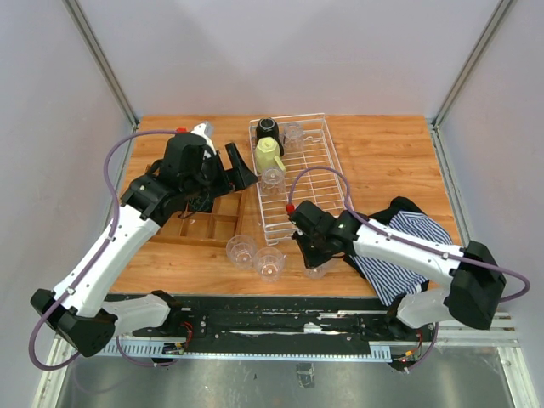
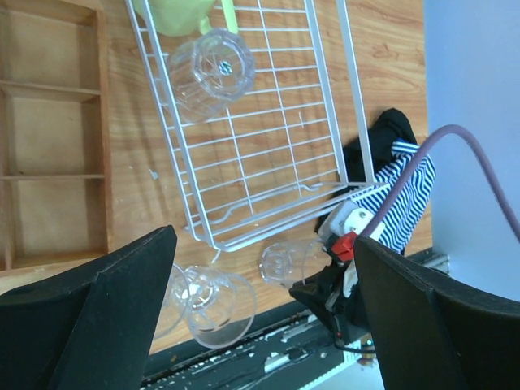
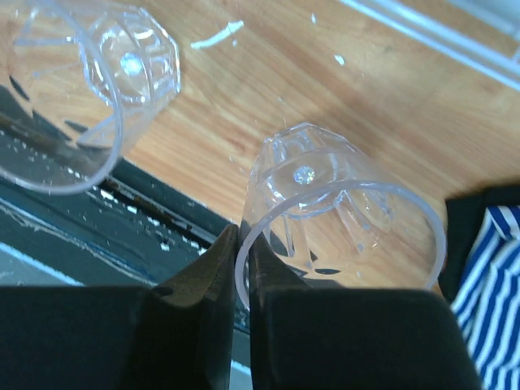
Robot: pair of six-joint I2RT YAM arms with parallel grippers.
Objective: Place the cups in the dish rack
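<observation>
From above: about halfway. Inside white wire-grid dish rack (image 1: 319,144), one black mug (image 1: 269,129), one pale yellow-green mug (image 1: 269,155), two small clear tumblers (image 1: 293,134); three more outside on wooden table (image 1: 382,153).

Left wrist: left gripper (image 2: 264,240) spread wide, empty, facing rack.

Right wrist: right gripper (image 3: 241,240) pinched on rim of one outside tumbler (image 3: 341,203), near striped cloth (image 3: 487,268).

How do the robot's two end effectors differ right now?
The left end effector is wide open and empty; the right end effector is shut, pinching the rim of a clear tumbler. The left hangs beside the rack; the right sits low near the front edge of the table. Both are black.
</observation>
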